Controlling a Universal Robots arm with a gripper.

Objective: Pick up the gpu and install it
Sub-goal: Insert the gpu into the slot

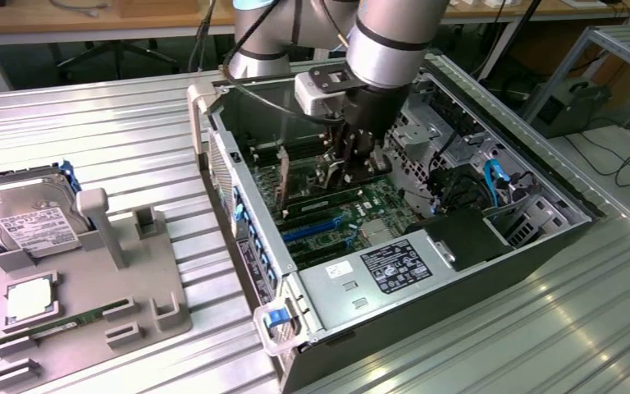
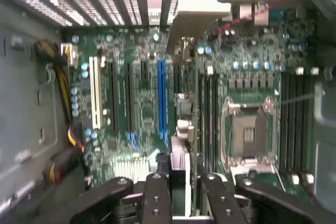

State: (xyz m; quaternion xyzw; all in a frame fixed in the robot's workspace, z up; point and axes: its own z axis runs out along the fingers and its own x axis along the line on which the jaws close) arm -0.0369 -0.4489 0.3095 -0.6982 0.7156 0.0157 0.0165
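My gripper (image 1: 350, 164) reaches down into the open computer case (image 1: 252, 238), over the green motherboard (image 1: 376, 201). In the wrist view the gripper (image 2: 184, 195) is shut on the gpu (image 2: 181, 124). The card appears edge-on as a thin strip running away from the black fingers (image 2: 156, 198) to its pale metal end bracket (image 2: 197, 11) at the case's rear wall. It stands right beside the long blue slot (image 2: 161, 95), low over the board; whether it touches a slot I cannot tell. In the exterior view the gpu (image 1: 280, 182) stretches from the gripper toward the case's rear.
On the exterior view's left, a grey fixture (image 1: 167, 316) carries a silver hard drive (image 1: 25, 217), a processor chip (image 1: 30, 300) and a narrow green memory stick (image 1: 63, 322). Inside the case are the power supply (image 1: 392, 267), blue cables (image 1: 495, 180) and the empty processor socket (image 2: 247, 132).
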